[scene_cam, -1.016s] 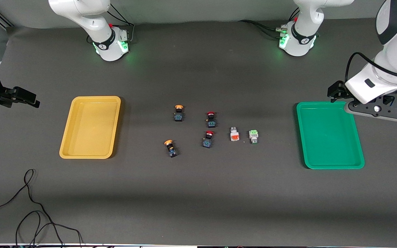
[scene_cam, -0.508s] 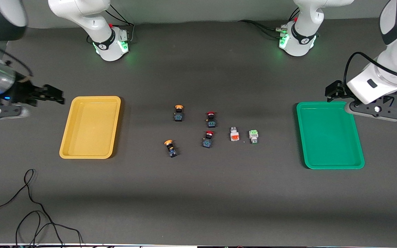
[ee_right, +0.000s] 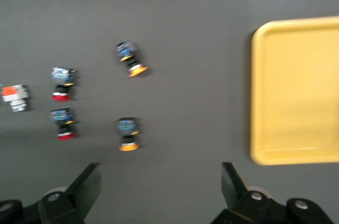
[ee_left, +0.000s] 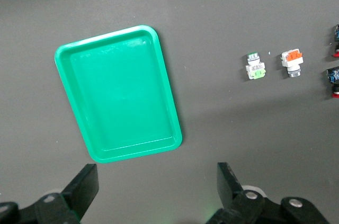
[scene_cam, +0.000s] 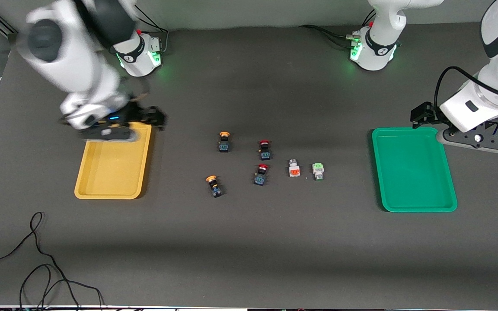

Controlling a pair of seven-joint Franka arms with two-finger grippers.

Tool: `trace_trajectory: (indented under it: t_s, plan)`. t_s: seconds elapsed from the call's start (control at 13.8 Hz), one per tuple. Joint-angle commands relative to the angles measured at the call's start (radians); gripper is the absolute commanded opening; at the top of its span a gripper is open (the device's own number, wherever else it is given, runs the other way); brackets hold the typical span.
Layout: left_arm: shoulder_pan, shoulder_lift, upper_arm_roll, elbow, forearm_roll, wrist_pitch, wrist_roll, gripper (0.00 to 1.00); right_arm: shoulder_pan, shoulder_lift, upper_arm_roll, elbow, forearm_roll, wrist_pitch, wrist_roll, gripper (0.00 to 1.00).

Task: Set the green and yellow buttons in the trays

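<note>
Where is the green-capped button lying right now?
The green-capped button lies on the bare table, in neither tray, beside the white orange-capped button. Of all the buttons it lies closest to the green tray, toward the left arm's end.

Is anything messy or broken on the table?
Nothing looks broken or spilled. The small push buttons lie loose mid-table, and the yellow-capped button nearest the camera sits a bit crooked. The yellow plastic tray and green plastic tray hold nothing yet. Both grippers are open.
</note>
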Motion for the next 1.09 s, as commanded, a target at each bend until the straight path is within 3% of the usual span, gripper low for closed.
trace_trajectory:
  t_s: [0.0, 0.29, 0.44, 0.58, 0.87, 1.02]
  plan:
    - [-0.009, 0.029, -0.002, 0.053, -0.019, -0.023, -0.015, 1.00, 0.142, 0.055, -0.013, 0.000, -0.003, 0.062, 0.189, 1.00]
    - [-0.041, 0.108, -0.080, 0.184, -0.024, -0.051, -0.193, 1.00, 0.252, 0.056, -0.015, -0.076, -0.007, 0.123, 0.231, 1.00]
    - [-0.053, 0.173, -0.135, 0.200, -0.021, -0.037, -0.342, 1.00, 0.252, 0.058, -0.015, -0.165, -0.044, 0.239, 0.231, 1.00]
    - [-0.076, 0.246, -0.163, 0.193, -0.009, -0.004, -0.368, 1.00, 0.251, 0.072, -0.015, -0.288, -0.089, 0.417, 0.231, 1.00]
    - [-0.098, 0.262, -0.164, -0.031, -0.009, 0.191, -0.391, 1.00, 0.251, 0.232, -0.016, -0.386, -0.090, 0.724, 0.230, 1.00]
    - [-0.104, 0.306, -0.164, -0.065, -0.010, 0.228, -0.442, 1.00, 0.251, 0.314, -0.018, -0.392, -0.090, 0.832, 0.230, 1.00]
